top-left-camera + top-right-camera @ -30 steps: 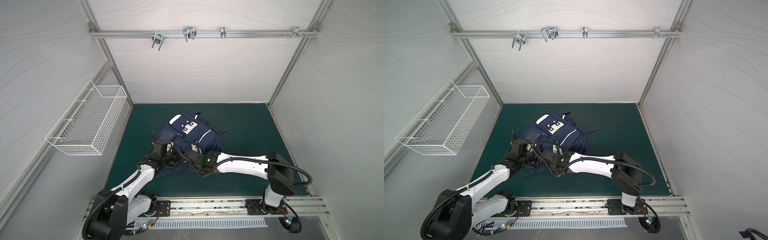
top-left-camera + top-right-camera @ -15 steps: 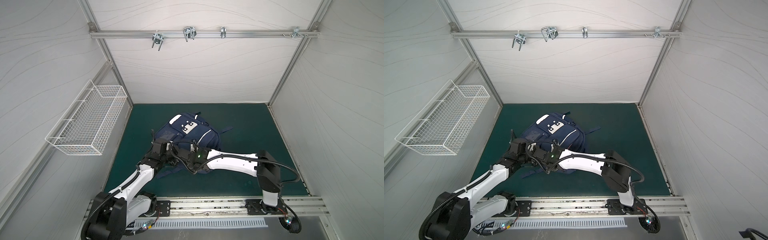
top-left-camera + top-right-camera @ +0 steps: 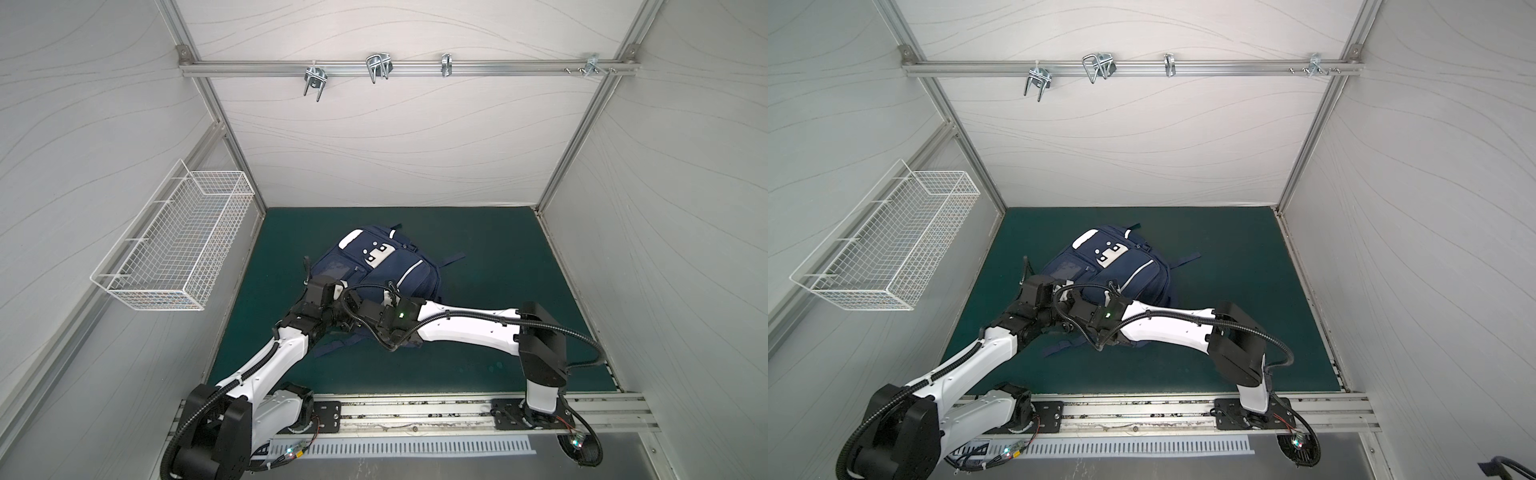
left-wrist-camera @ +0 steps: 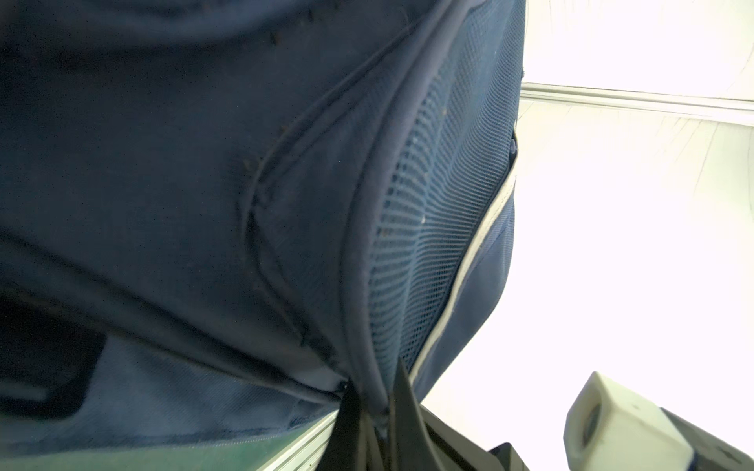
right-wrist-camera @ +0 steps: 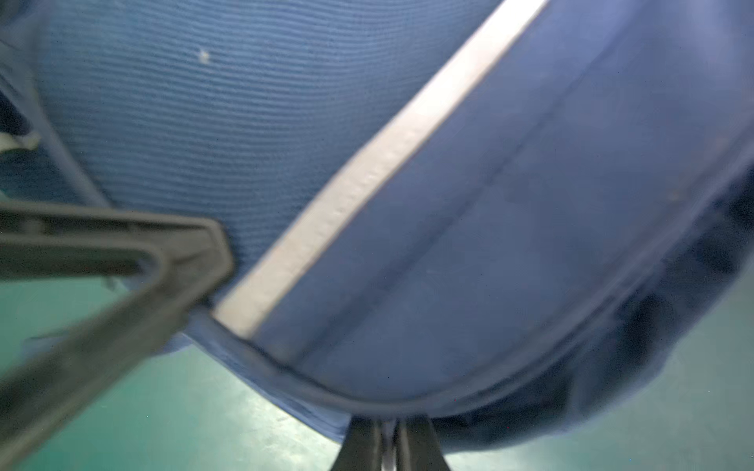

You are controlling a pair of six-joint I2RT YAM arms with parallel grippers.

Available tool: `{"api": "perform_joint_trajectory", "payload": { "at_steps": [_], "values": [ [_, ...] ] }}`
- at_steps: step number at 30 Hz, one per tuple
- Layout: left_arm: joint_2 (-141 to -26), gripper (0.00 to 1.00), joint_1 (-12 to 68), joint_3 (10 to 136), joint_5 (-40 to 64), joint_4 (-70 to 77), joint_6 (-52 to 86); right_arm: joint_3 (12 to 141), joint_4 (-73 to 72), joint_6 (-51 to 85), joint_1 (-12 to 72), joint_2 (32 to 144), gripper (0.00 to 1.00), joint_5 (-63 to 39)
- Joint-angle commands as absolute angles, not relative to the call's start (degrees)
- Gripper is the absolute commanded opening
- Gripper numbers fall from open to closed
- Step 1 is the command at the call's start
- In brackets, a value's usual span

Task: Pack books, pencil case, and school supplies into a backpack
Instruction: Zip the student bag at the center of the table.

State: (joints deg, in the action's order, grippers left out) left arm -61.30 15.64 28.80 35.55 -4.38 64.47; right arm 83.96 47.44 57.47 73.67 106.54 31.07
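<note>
Backpack point(image 3: 386, 266) lies front-up on green mat point(image 3: 498, 257), ctr-left, its near end hidden under both wrists in both top views. Left gripper point(image 4: 373, 412) is clamped on its piped edge by the mesh. Right gripper point(image 5: 389, 432) pinches the rim seam. Wire basket point(image 3: 178, 245) on left wall, well apart. Bare mat to robot's right & behind. Right wrist view blurry.

The backpack point(image 3: 376, 270) lies on the tabletop point(image 3: 498, 257), near the centre and somewhat toward the left edge, with one end toward the far edge and the other toward the front edge. The left tool point(image 4: 377, 403) and the right tool point(image 5: 389, 426) both sit on the rim of the end nearer the front edge, just beside each other. A wire basket point(image 3: 178, 249) hangs on the left wall above the left edge, and a rail point(image 3: 519, 68) carrying hooks point(image 3: 377, 68) spans the back wall above the far edge.
</note>
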Motion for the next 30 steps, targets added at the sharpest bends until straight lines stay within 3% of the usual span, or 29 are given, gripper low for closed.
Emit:
{"api": "perform_joint_trajectory", "payload": {
  "at_steps": [1, 6, 14, 20, 26, 30],
  "values": [
    [-60.0, 0.0, 13.8, 33.5, 34.8, -4.2, 62.1, 80.3, 51.9, 55.4, 72.4, 101.7, 0.0, 33.5],
    [-59.1, 0.0, 9.7, 34.4, 32.8, -9.2, 60.6, 68.8, 43.5, 48.0, 69.9, 91.6, 0.0, 32.1],
    [-61.2, 0.0, 3.9, 38.0, 27.4, -19.3, 57.3, 53.1, 29.5, 32.2, 57.9, 78.8, 0.0, 24.3],
    [-66.9, 0.0, 0.0, 44.5, 18.9, -24.2, 53.0, 50.7, 25.6, 26.2, 58.9, 75.8, 0.0, 15.0],
    [-76.0, 0.0, -3.5, 52.3, 13.8, -27.3, 51.0, 53.2, 28.4, 28.0, 61.9, 76.5, 0.0, 19.2],
    [-80.0, 0.0, -6.1, 55.0, 12.7, -27.6, 50.6, 51.4, 30.4, 31.0, 58.4, 74.8, 0.0, 21.1]
  ]
}}
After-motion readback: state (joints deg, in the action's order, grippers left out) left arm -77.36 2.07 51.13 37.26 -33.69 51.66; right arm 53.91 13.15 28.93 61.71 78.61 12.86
